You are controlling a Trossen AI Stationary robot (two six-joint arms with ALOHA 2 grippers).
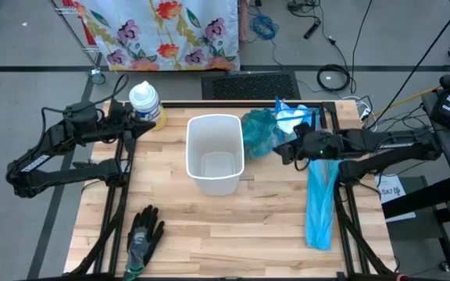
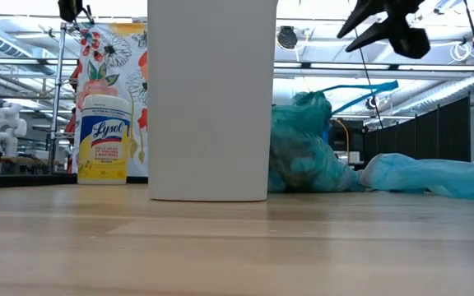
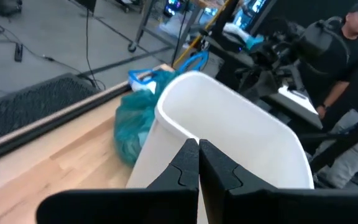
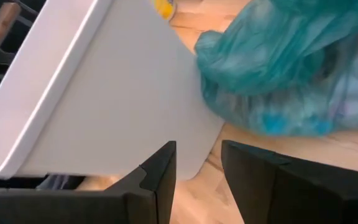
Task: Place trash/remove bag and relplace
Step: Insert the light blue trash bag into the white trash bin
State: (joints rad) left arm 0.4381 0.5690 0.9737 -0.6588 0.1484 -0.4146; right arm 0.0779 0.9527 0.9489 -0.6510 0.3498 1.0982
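**White bin bare, filled bag beside it, right gripper hanging open above**

Seen from above with the table's centre as the dial's hub, the nearest item is the black-and-grey work glove (image 1: 143, 238), lying flat at about seven o'clock near the front edge. At about four o'clock a long, flattened blue bag (image 1: 319, 204) stretches along the right side of the table (image 1: 233, 234), one end toward the front edge and the other running under the right arm.

At the hub stands the white trash bin (image 1: 215, 153), upright, with no liner visible inside; its bare white floor shows from above. Just beside it, at about two o'clock, sits a bunched teal bag (image 1: 259, 131), tied into a lump and resting against the bin's wall in the low view. Pale, crumpled shapes show faintly through its film; whether they are the trash cannot be told, and no loose trash shows on the wood.

The right gripper (image 1: 290, 150) hangs above the table at three o'clock, near the teal bag and the bin's right wall, its fingers (image 4: 157, 180) apart with nothing between them.

At about ten o'clock, the left gripper (image 3: 198, 163) waits high above the table's left side with its fingers pressed together, empty, pointing toward the bin. Next to it, at eleven o'clock on the far corner, stands a yellow-labelled wipes canister (image 1: 145, 103).

Beyond the table, a person in dark clothing (image 3: 344, 56) appears in the left wrist view, and a floral cloth (image 1: 162, 31) hangs at twelve o'clock.
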